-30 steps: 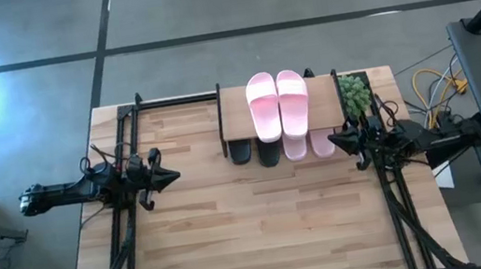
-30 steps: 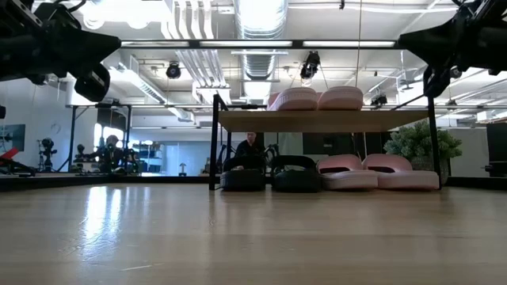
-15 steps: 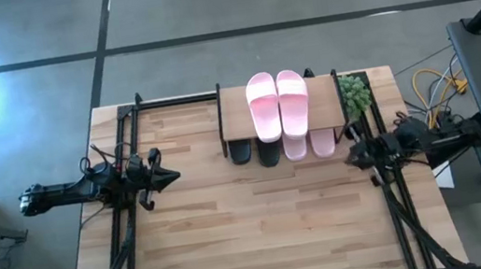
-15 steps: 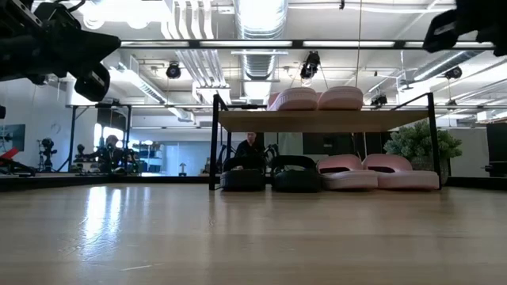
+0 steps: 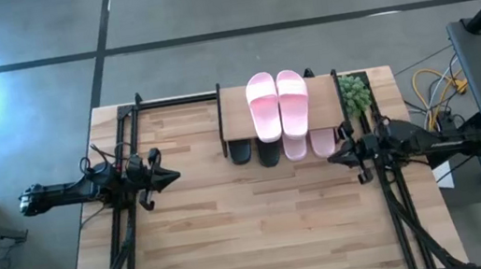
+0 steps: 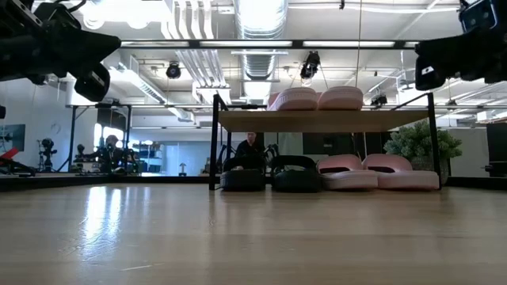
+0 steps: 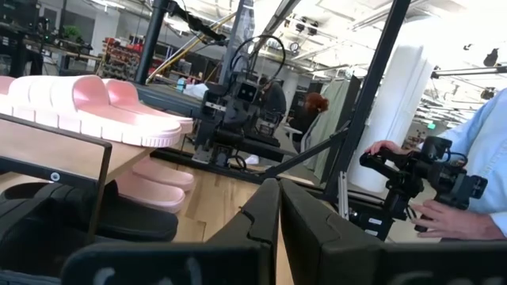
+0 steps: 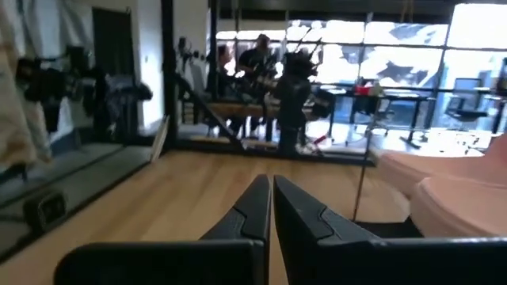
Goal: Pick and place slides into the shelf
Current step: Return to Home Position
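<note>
All six slides sit at the shelf [image 5: 235, 107], which stands at the far middle of the bench [image 5: 255, 236], so the placing looks finished and the step in hand is sending the arms home. One pink pair [image 5: 265, 105] lies on the top board. The black pair [image 6: 269, 176] and the other pink pair [image 6: 372, 176] stand in a row underneath, the black ones on the left.

Every slide has its long axis running from the near bench edge to the far one. They lie parallel and close side by side, soles down. I cannot tell for sure which end is the toe.

The left gripper [image 5: 169, 175] hangs over the left of the bench, well apart from the shelf, clenched on nothing. The right gripper [image 5: 335, 152] is also clenched and empty, just beside the shelf's right front corner and near a plant [image 5: 355, 95].

The next move probably calls only for drawing the right arm back, clear of the shelf leg and the plant.
</note>
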